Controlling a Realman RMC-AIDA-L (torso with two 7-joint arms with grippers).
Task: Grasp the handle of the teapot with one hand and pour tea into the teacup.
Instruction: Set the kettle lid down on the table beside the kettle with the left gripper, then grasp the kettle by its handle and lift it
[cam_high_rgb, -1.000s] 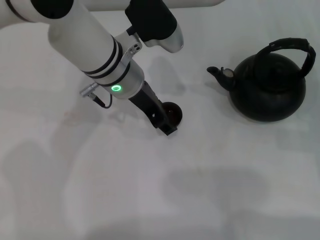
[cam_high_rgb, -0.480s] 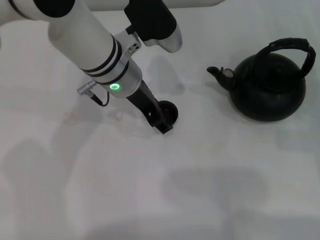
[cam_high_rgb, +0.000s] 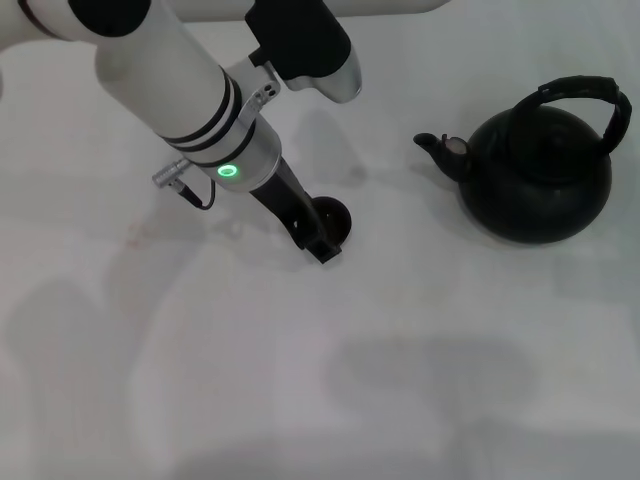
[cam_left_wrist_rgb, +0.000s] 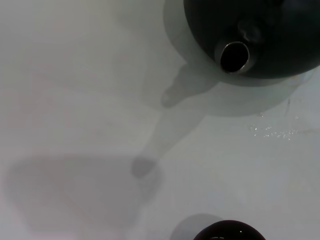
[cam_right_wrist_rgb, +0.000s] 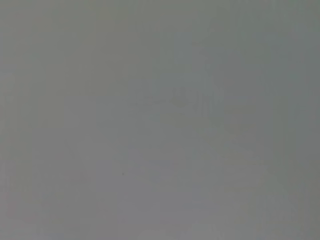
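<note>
Black fingers of the left claw (cam_high_rgb: 322, 238) meet the counter (cam_high_rgb: 420, 350) at the teacup (cam_high_rgb: 335, 217); they grip the cup. Left arm slopes down from the upper left. Teapot (cam_high_rgb: 540, 180), handle (cam_high_rgb: 578, 92) upright, stands well apart to the right, open counter between.

Left wrist view: teapot spout (cam_left_wrist_rgb: 234, 56), teacup rim (cam_left_wrist_rgb: 230, 231).

Right wrist view: plain grey only.

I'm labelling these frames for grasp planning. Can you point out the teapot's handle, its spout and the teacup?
handle (cam_high_rgb: 580, 88): head view, top of the black arch over the teapot.
spout (cam_high_rgb: 447, 152): head view, short spout near its pale-spotted tip.
teacup (cam_high_rgb: 336, 217): head view, visible rim beside the left gripper.
</note>
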